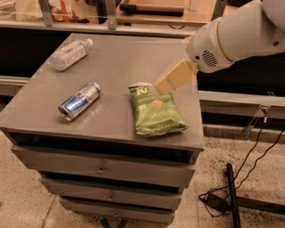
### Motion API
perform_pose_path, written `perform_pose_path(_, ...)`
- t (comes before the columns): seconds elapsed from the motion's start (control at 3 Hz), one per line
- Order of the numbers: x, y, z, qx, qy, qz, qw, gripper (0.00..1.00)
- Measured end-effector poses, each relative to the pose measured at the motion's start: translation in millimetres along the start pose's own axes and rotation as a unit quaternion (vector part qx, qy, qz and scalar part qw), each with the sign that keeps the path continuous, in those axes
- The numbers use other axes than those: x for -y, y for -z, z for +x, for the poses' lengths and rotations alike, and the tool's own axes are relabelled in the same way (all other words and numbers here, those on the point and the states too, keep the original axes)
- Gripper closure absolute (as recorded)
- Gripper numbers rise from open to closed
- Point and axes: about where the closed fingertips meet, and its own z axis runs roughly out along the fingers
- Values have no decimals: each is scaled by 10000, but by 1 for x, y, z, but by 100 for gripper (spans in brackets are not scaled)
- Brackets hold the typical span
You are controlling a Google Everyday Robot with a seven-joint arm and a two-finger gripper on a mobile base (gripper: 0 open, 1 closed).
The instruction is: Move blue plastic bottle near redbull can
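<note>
The blue plastic bottle [70, 54] lies on its side at the far left corner of the grey cabinet top [116, 60], white cap pointing right. The redbull can [79, 100] lies on its side nearer the front left, well apart from the bottle. My gripper [165, 84] hangs from the white arm [236, 35] that reaches in from the upper right. It is above the top edge of the green chip bag, far to the right of both the bottle and the can, and holds nothing that I can see.
A green jalapeño chip bag [155, 110] lies flat at the front right of the cabinet top. The cabinet has drawers [100, 169] below. A black cable and stand [231, 196] lie on the floor at the right. A shelf [133, 13] runs behind.
</note>
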Motion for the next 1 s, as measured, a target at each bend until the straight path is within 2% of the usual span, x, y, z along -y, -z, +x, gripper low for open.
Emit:
perform_pose_path(0.67, 3, -10, -2, 70, 20, -9, 10000, 0)
perform_pose_path(1.0, 25, -67, -14, 473, 139, -41, 9988, 0)
